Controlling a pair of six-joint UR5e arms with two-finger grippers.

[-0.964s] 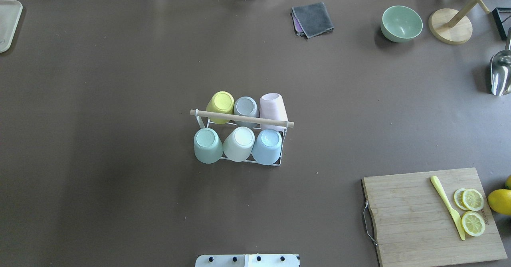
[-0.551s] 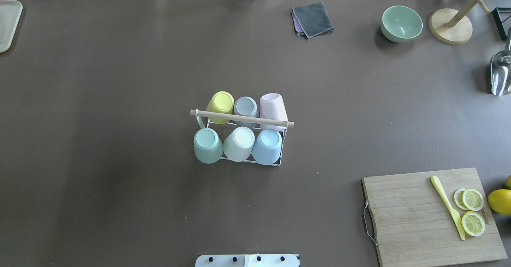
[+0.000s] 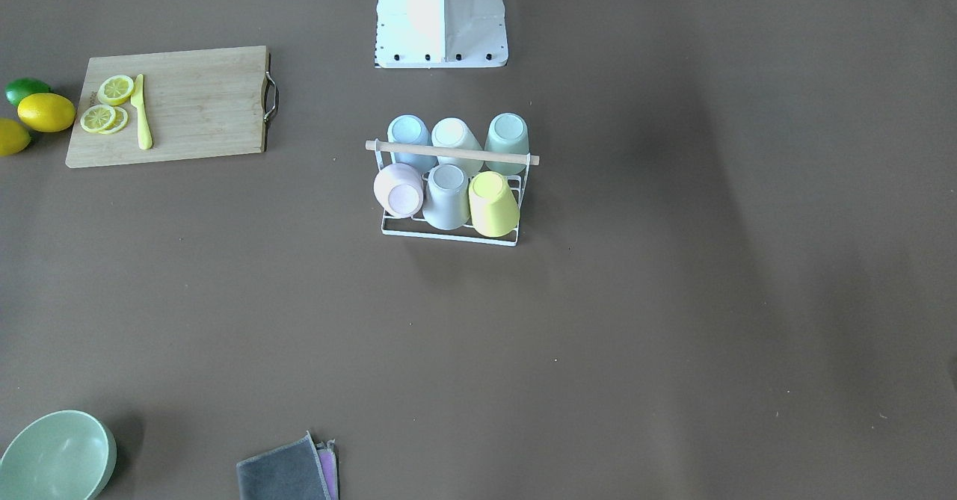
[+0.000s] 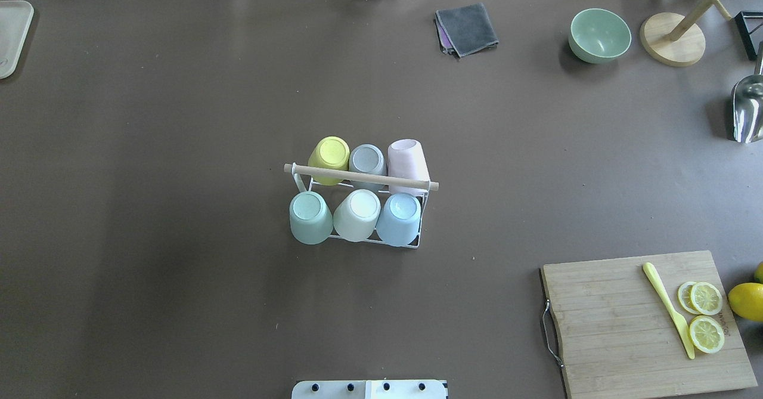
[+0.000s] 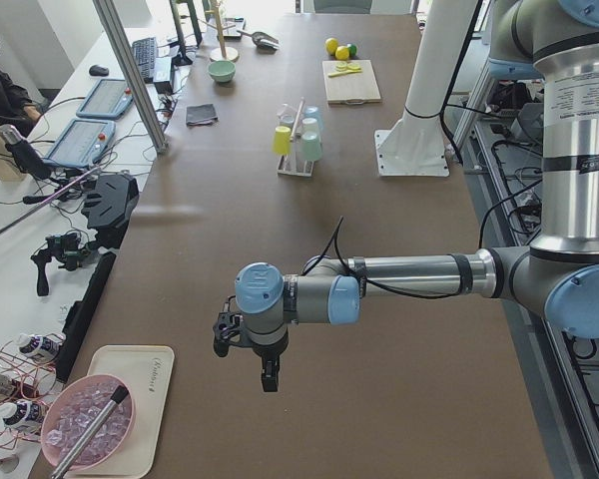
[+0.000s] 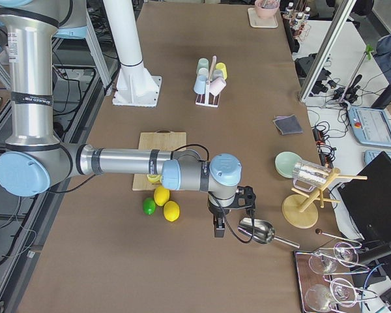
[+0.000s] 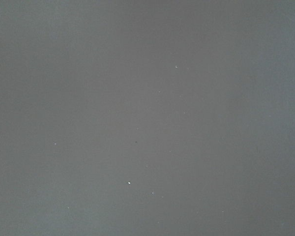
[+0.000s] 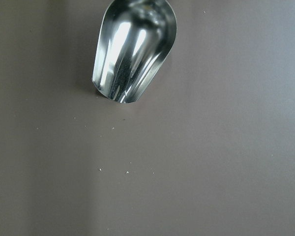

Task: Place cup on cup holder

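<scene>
The wide brown table (image 4: 179,148) spans every view. The left gripper (image 5: 269,377) hangs over bare table at the left end, and the right gripper (image 6: 217,228) hangs at the right end. Both show only from the side, so I cannot tell how far their jaws are parted; neither seems to carry anything. The white wire cup holder (image 4: 361,177), topped by a wooden dowel bar, stands mid-table. Six pastel plastic cups (image 4: 357,213) sit upturned on its prongs, three near and three far. A shiny metal scoop (image 8: 132,49) lies just beside the right gripper.
</scene>
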